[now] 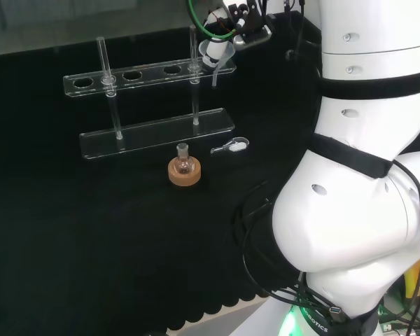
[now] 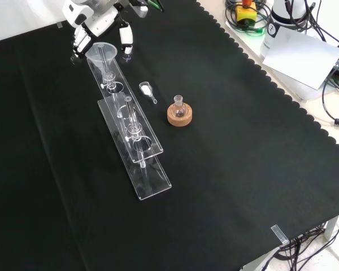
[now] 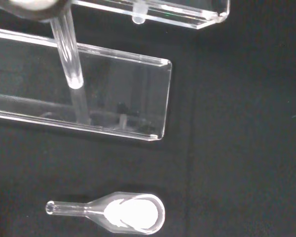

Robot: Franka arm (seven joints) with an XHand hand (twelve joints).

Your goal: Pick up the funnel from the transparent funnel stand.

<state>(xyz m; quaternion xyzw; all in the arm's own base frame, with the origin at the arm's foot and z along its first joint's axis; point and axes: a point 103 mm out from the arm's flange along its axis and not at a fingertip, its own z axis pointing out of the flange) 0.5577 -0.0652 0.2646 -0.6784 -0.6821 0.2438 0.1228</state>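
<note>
**Funnel at the far end of the clear stand, hand closing around it**

A clear funnel (image 2: 100, 52) is sitting in the end hole of the transparent funnel stand (image 2: 137, 148), its stem (image 3: 69, 54) hanging down through the upper shelf. The black and white hand (image 2: 87, 25) is curling its fingers around the funnel's cone. In the front view, a small glass scoop (image 2: 147, 90) is lying just right of the stand, and a little flask (image 2: 179, 107) is resting on a cork ring (image 2: 179, 117) beyond it, on the black cloth (image 2: 243, 169).
</note>
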